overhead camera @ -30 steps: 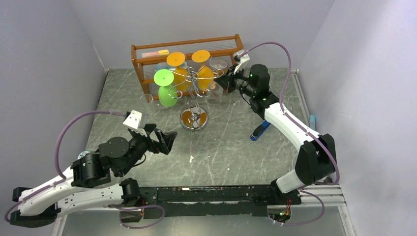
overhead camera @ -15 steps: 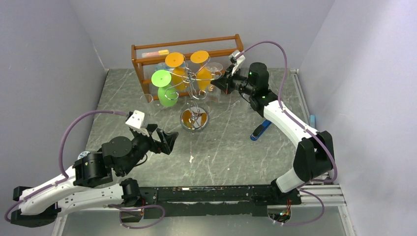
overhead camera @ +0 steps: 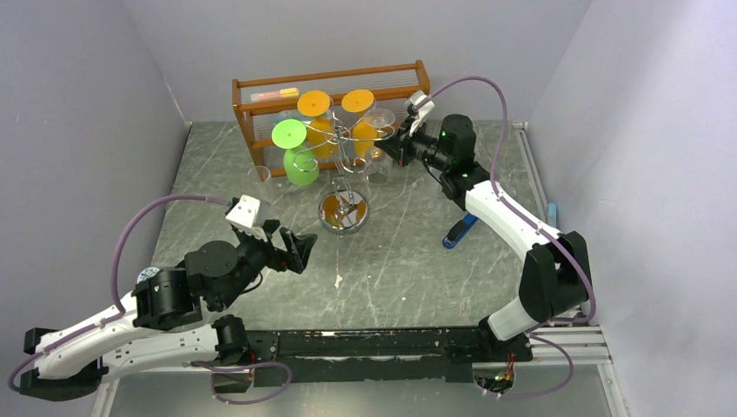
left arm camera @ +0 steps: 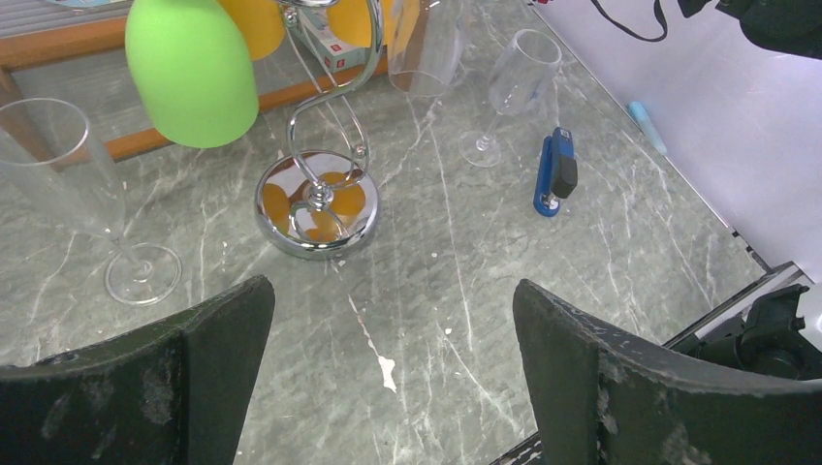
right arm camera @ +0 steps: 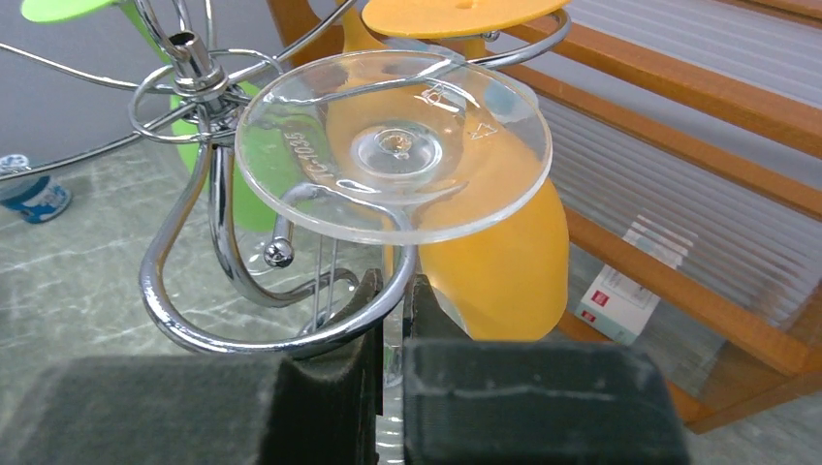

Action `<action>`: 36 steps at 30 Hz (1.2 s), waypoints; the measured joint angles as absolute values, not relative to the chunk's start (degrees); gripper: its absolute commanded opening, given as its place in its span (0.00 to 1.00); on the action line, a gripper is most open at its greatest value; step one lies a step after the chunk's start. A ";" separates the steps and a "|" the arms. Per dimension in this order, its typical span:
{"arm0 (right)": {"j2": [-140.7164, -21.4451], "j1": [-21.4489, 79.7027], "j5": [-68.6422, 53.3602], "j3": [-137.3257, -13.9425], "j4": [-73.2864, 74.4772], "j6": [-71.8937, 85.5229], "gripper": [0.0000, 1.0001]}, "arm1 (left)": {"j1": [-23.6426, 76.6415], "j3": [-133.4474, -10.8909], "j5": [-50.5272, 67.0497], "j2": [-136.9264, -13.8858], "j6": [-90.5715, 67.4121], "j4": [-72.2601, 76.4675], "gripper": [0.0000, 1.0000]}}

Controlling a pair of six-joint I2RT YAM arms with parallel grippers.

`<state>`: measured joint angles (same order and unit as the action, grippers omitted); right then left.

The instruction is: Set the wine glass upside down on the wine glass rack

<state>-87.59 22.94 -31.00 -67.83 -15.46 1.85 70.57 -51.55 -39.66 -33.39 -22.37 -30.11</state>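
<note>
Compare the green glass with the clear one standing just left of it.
The green glass hangs upside down from the wire rack; the clear glass stands upright on the table. The green glass is solid-coloured; the clear glass is see-through. Both are glasses with a round foot.

Bench (overhead camera: pixel 408 252): grey-green stone pattern, with white veins and flecks.
Wine glass rack (overhead camera: pixel 341 169): bright silver wire; its mirror-like base shows orange reflections.
Wine glass (right arm camera: pixel 393 145) at the rack's right side: colourless and clear, with faint raised lettering on the foot.
Green glass (left arm camera: pixel 192 68) on the rack's left: opaque lime.
Orange glass (right arm camera: pixel 494 262) on the rack: opaque amber-orange.
Wooden shelf (overhead camera: pixel 330 80) behind the rack: orange-brown, with pale ribbed panels.
Stapler (left arm camera: pixel 555 174) right of the rack: blue with black.
Right end effector (right arm camera: pixel 392 320): matt black.
Left end effector (left arm camera: pixel 393 300): black, scuffed grey.
</note>
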 measured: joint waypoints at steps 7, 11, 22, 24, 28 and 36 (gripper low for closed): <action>-87.24 22.94 -30.33 -65.23 -19.16 -2.15 0.00 | 70.57 -51.40 -39.70 -33.39 -22.39 -30.09 0.96; -87.02 22.94 -31.81 -64.75 -19.97 -3.84 0.00 | 70.57 -51.05 -39.72 -33.74 -22.48 -30.06 0.97; -85.36 23.16 -38.46 -62.52 -21.61 -4.82 0.00 | 70.57 -50.81 -39.90 -35.00 -22.48 -30.04 0.96; -84.55 23.14 -39.11 -61.36 -22.37 -4.80 0.00 | 70.57 -50.81 -39.90 -34.98 -22.48 -30.02 0.97; -82.32 23.00 -39.48 -58.50 -24.05 -4.54 0.00 | 70.57 -50.78 -39.97 -34.98 -22.50 -30.04 0.97; -78.30 22.50 -35.97 -55.29 -28.25 -2.66 0.00 | 70.57 -50.46 -40.03 -34.83 -22.59 -30.02 0.97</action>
<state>-78.30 22.50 -35.97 -55.29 -28.25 -2.66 70.57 -50.46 -40.03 -34.83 -22.59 -30.02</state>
